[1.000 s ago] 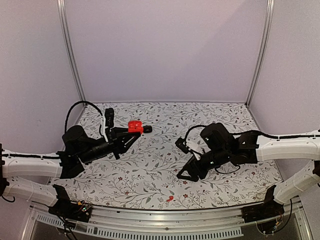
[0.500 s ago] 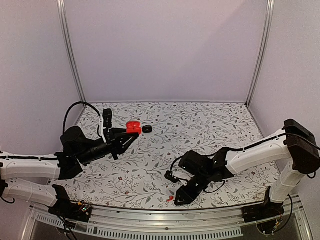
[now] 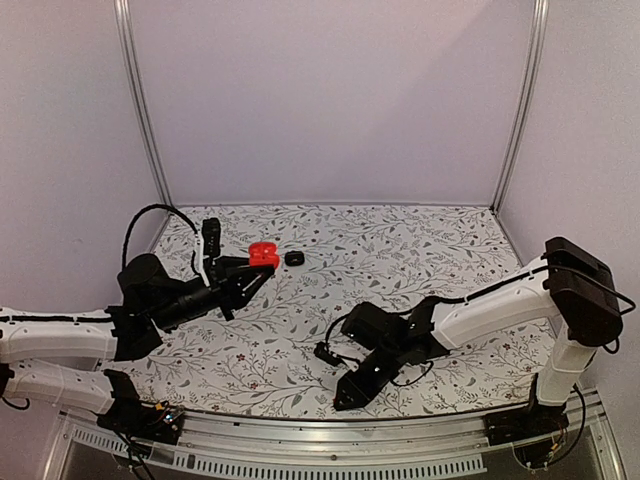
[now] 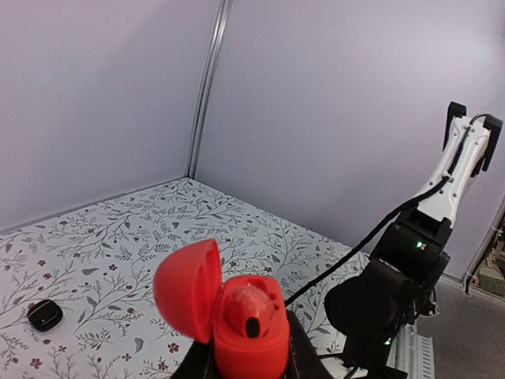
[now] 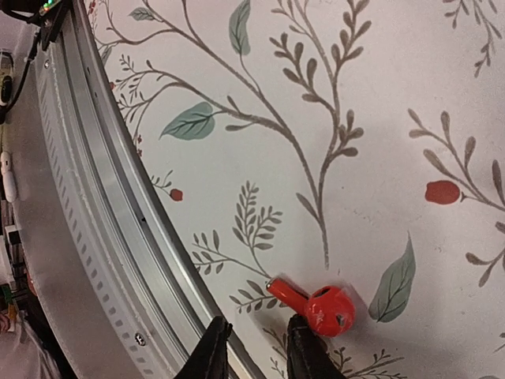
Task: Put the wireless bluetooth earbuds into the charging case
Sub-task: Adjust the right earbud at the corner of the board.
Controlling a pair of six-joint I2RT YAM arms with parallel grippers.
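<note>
Right wrist: metal rail (image 5: 102,197) beside earbud (image 5: 322,307)

Cannot find the earbud (image 5: 325,309) from above, covered by the right gripper (image 3: 347,392). Cropped at the wrist view's bottom: charging case (image 4: 246,328) base, left gripper (image 4: 246,363).

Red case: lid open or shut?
Open. Left wrist view shows the lid swung back off the case, interior exposed.
</note>
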